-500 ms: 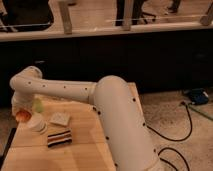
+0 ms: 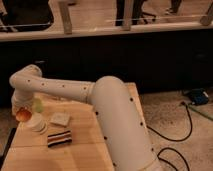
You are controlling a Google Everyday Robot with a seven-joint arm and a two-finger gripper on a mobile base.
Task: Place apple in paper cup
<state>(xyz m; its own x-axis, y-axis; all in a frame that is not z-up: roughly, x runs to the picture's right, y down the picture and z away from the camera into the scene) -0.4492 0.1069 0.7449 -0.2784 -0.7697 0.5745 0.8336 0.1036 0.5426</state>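
Observation:
The apple (image 2: 22,115), small and orange-red, sits at the end of my arm near the table's left edge. My gripper (image 2: 21,111) is right at the apple, and the apple appears held there. The white paper cup (image 2: 36,122) stands on the table just right of and slightly below the apple, touching or nearly touching it. The apple is beside the cup's rim, not inside it.
A yellow-green round object (image 2: 37,105) lies just behind the cup. A flat square whitish piece (image 2: 60,119) and a striped dark-and-white block (image 2: 59,138) lie right of the cup. My white arm (image 2: 115,115) crosses the wooden table (image 2: 75,150). Cables (image 2: 175,135) lie on the floor at right.
The gripper and apple have stayed at about the same spot by the cup; no clear movement shows.

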